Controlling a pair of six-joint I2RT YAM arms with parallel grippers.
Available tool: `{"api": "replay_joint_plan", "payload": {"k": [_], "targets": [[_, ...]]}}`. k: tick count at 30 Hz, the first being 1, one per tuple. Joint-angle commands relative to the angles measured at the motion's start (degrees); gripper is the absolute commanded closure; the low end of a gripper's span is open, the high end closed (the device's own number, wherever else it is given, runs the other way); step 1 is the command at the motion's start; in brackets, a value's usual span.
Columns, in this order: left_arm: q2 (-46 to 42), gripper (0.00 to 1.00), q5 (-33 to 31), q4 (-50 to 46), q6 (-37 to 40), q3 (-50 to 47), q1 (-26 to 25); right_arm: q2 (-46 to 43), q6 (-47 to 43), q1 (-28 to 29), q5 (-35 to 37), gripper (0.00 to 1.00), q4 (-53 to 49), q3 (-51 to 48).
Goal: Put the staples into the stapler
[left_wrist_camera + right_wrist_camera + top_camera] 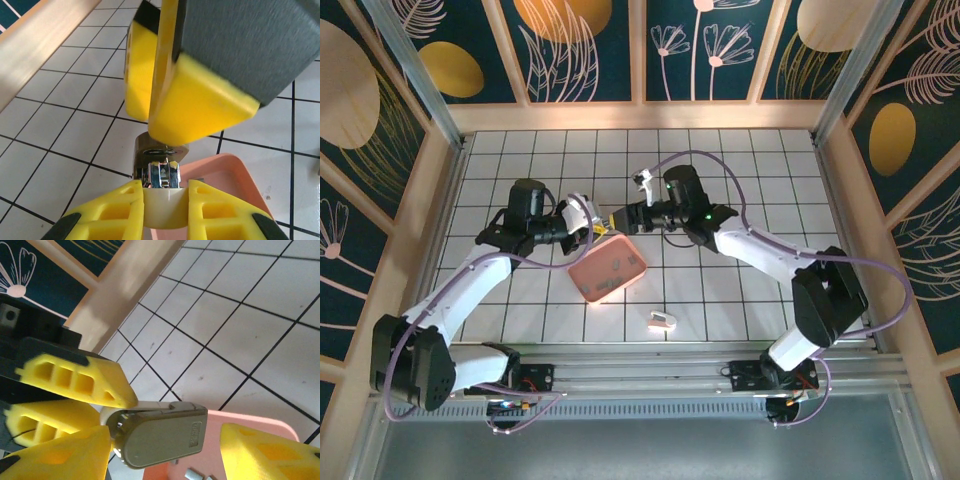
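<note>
Your left gripper (167, 197) is clamped on the stapler (161, 172) over the pink tray (260, 422) corner; your right gripper (167, 430) straddles its grey end, jaws parted, with staples (192, 473) lying in the tray

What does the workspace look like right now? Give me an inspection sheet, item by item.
Surface: white gridded table; no spills seen.
Job's things: stapler held at the far edge of the pink tray; small grey staples lie in the tray.
Clutter: small pale block on the table, nearer the arm bases than the tray.
Grippers: left gripper shut on the stapler's pale body; right gripper open, one finger on either side of the stapler's grey top.
Cables: purple cables loop along both arms.
Surroundings: wood-framed floral wall panels; metal rail at the near edge.
</note>
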Motion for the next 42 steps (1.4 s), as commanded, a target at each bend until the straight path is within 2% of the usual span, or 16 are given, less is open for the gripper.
{"api": "replay_joint_plan", "payload": {"k": [1, 6, 11, 20, 26, 31, 37, 42], "targets": [[-1.25, 1.00, 1.57, 1.47, 1.72, -0.62, 0.07, 1.02, 0.75, 0.31, -2.39, 0.40, -1.74, 2.42], [-1.24, 1.00, 1.54, 1.56, 1.81, -0.76, 0.08, 1.68, 0.40, 0.34, -1.89, 0.39, -2.86, 2.81], [-1.42, 1.00, 2.49, 1.56, 1.69, -0.75, 0.04, 1.72, 2.15, -0.69, 2.44, 0.44, -3.85, 2.19], [-2.12, 1.00, 3.83, 1.60, 1.37, -0.67, 0.06, 2.32, 4.23, -4.15, 4.52, 0.47, -5.36, -1.71], [-2.07, 1.00, 3.90, 1.82, 1.15, -0.75, 0.02, 1.68, 4.81, -4.73, 3.92, 0.47, -3.37, -3.88], [-1.85, 1.00, 4.46, 1.73, 1.02, -0.66, 0.01, -1.12, 2.52, -5.93, 6.98, 0.41, -2.30, -6.83], [-1.74, 1.00, 5.28, 1.30, 1.58, -0.41, 0.02, -8.90, -11.28, -5.71, 10.05, 0.39, 2.67, -11.17], [-1.69, 1.00, 6.35, 1.30, 2.68, -0.58, 0.04, -14.80, -34.76, -2.35, 7.24, 0.38, 10.70, -16.16]]}}
